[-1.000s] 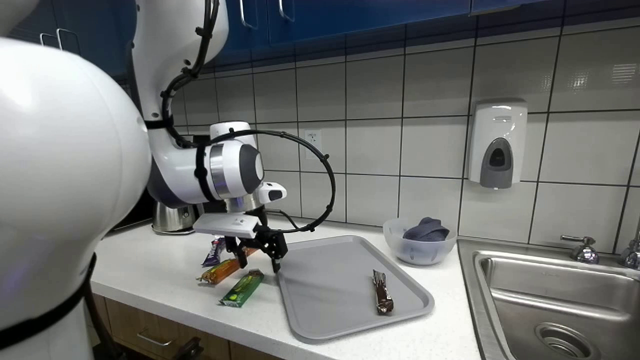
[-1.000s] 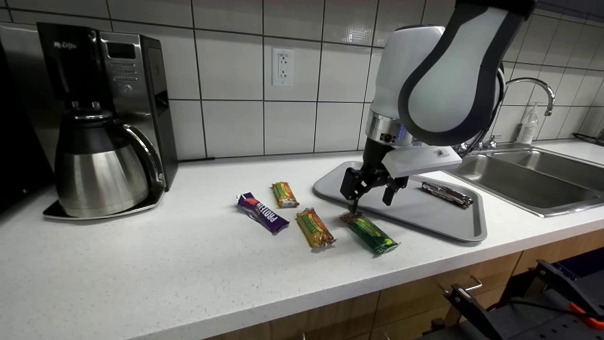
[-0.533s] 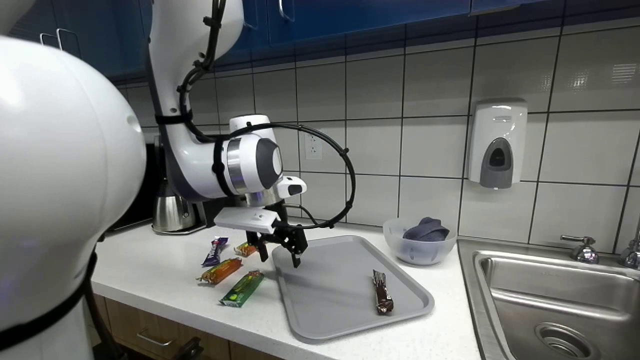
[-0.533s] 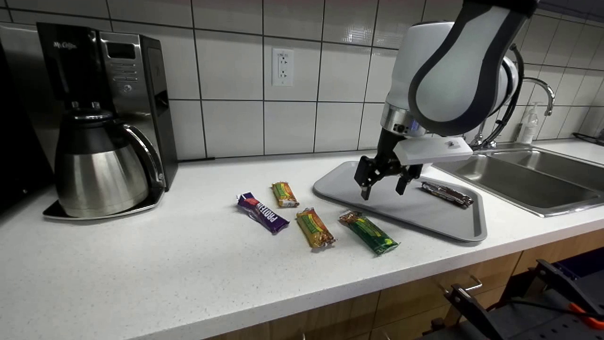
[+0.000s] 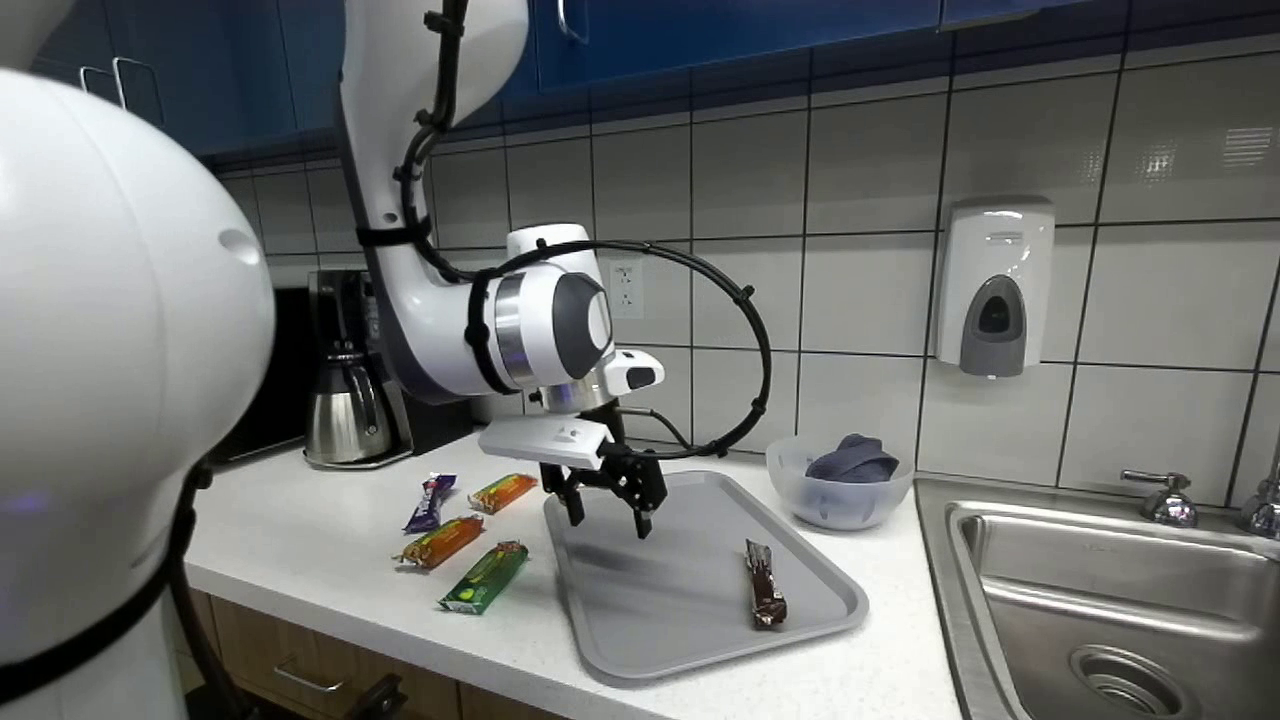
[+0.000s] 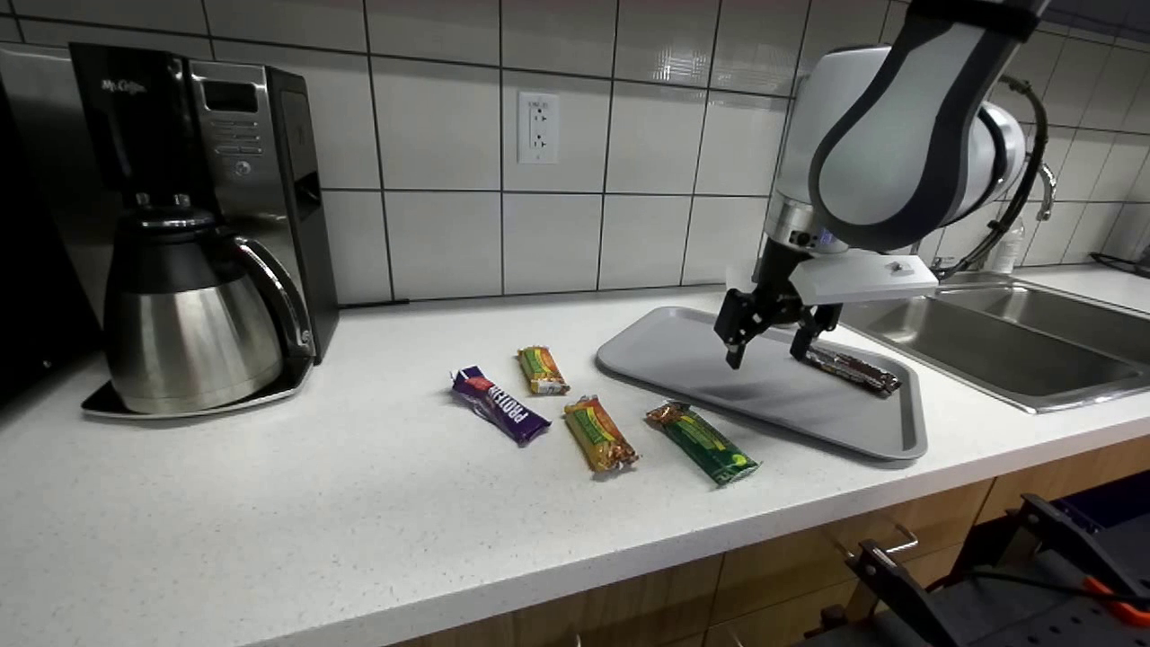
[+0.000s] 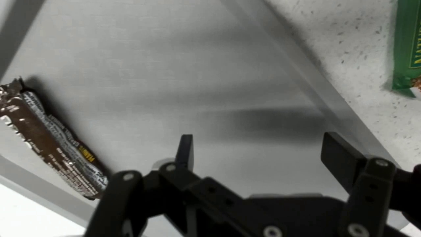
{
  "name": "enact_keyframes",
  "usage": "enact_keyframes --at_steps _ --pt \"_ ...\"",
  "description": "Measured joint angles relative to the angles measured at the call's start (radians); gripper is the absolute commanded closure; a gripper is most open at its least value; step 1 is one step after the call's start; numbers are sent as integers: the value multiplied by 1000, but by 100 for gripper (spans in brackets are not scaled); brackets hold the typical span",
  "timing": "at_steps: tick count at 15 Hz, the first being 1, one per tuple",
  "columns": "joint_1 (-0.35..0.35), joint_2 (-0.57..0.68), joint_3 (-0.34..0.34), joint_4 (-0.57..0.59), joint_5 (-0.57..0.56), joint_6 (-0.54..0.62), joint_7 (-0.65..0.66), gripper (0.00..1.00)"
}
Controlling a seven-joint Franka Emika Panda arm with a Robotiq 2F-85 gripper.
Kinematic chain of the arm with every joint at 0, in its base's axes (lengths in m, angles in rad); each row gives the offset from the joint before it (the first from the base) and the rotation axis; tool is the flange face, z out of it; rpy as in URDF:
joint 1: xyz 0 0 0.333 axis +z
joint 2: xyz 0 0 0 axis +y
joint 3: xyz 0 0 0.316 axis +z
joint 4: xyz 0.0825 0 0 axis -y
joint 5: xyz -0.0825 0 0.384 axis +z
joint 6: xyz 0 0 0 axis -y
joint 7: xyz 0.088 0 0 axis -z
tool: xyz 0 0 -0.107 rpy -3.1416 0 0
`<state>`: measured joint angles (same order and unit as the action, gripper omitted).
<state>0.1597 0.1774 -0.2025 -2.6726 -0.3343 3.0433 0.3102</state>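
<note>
My gripper (image 5: 610, 524) hangs open and empty above the grey tray (image 5: 680, 610). In the wrist view its jaws stand wide apart with only the tray's surface between them, and the gripper (image 7: 258, 144) touches nothing. A brown-wrapped bar (image 7: 56, 141) lies on the tray to the left in that view; it also shows in both exterior views (image 5: 765, 585) (image 6: 849, 369). A green-wrapped bar (image 6: 705, 445) lies on the counter beside the tray, and part of it shows in the wrist view (image 7: 406, 46). Two orange-yellow bars (image 6: 599, 434) (image 6: 543, 370) and a purple bar (image 6: 499, 404) lie on the counter.
A clear bowl with a dark blue cloth (image 5: 853, 460) stands behind the tray. A steel sink (image 5: 1120, 600) lies on one side. A coffee maker with a steel carafe (image 6: 193, 314) stands on the other. A soap dispenser (image 5: 998, 290) hangs on the tiled wall.
The gripper has risen from beside the green bar and moved over the tray, towards the sink side. It stays open. The bars and tray have not visibly moved.
</note>
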Motion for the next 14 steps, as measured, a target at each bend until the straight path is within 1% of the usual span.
enact_keyframes --at_steps 7,14 --pt "-81 0 -22 7 0 11 -76 0" --pt "-122 0 -71 23 -1 11 -100 0"
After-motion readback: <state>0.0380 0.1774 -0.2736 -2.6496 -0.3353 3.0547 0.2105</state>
